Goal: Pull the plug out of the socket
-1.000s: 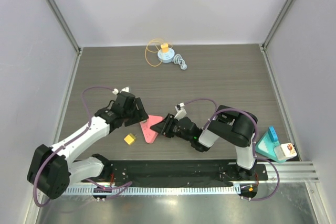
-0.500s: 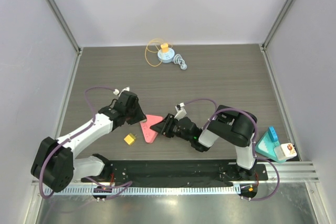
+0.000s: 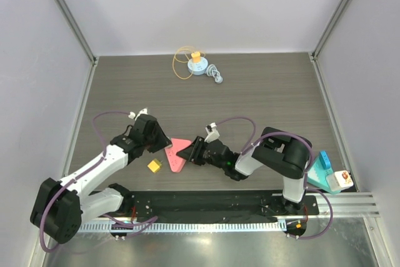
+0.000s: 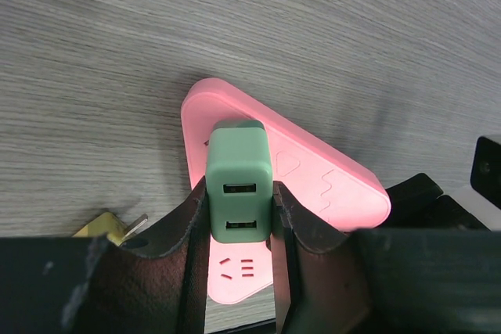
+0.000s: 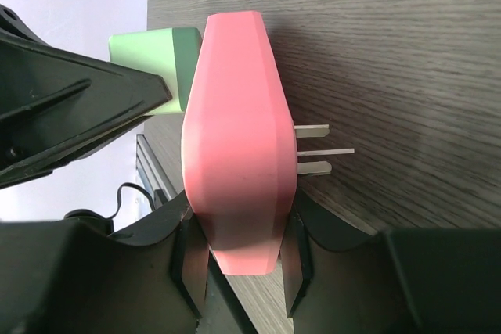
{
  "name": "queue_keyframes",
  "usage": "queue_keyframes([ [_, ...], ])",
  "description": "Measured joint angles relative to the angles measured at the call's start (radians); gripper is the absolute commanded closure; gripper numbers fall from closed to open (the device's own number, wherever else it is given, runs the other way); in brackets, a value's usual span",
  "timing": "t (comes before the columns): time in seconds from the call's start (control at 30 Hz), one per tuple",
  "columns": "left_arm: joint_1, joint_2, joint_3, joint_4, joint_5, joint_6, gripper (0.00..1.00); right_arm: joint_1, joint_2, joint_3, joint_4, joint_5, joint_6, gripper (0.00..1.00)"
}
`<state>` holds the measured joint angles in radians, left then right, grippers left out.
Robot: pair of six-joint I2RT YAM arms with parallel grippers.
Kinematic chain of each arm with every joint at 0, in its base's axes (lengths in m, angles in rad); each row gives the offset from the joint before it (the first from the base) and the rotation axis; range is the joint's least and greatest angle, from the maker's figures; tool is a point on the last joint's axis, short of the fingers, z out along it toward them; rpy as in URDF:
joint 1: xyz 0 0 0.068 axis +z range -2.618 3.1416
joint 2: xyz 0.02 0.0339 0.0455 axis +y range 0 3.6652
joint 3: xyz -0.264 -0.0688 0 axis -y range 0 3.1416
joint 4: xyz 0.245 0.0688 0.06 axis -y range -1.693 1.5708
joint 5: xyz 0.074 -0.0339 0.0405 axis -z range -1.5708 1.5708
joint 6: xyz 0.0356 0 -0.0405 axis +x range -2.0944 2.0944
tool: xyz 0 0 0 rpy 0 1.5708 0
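A pink triangular socket (image 3: 178, 154) is held roughly flat, face up, just above the table near the front. My right gripper (image 3: 191, 152) is shut on its lower end; in the right wrist view (image 5: 243, 224) the socket (image 5: 235, 138) fills the space between the jaws, with its own metal prongs (image 5: 313, 150) sticking out on the right. A green plug (image 4: 239, 181) with two USB ports sits against the socket's face (image 4: 321, 174). My left gripper (image 4: 239, 193) is shut on the plug's sides. The plug (image 5: 153, 52) still touches the socket.
A small yellow plug (image 3: 154, 166) lies on the table just left of the socket. A yellow-and-blue reel with a cord (image 3: 196, 64) and a grey adapter (image 3: 216, 75) lie at the back. A teal holder (image 3: 321, 171) stands at the front right.
My left arm has swung its forearm lower and to the left while its gripper has closed on the plug. My right wrist has barely moved. The socket has barely moved.
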<state>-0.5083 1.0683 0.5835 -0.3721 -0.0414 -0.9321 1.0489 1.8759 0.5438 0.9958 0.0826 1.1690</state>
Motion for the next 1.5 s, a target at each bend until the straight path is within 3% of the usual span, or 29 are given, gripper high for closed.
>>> queue_keyframes([
  [0.4, 0.014, -0.066, -0.102, 0.131, 0.046, -0.03, 1.0, -0.026, 0.051, -0.045, 0.109, -0.039, 0.113, 0.99],
  [0.63, -0.01, -0.294, -0.129, 0.196, 0.12, -0.043, 1.0, -0.08, 0.079, -0.064, 0.18, -0.032, 0.159, 0.99],
  [0.93, 0.0, -0.476, -0.124, -0.042, -0.119, -0.12, 1.0, -0.089, 0.101, -0.082, 0.238, -0.033, 0.162, 0.99],
  [1.13, 0.007, -0.58, -0.145, -0.196, -0.284, -0.27, 0.82, -0.089, 0.101, -0.098, 0.263, -0.033, 0.161, 0.99],
  [1.5, 0.013, -0.494, -0.237, -0.229, -0.328, -0.431, 0.82, -0.089, 0.101, -0.136, 0.311, -0.033, 0.161, 0.99],
])
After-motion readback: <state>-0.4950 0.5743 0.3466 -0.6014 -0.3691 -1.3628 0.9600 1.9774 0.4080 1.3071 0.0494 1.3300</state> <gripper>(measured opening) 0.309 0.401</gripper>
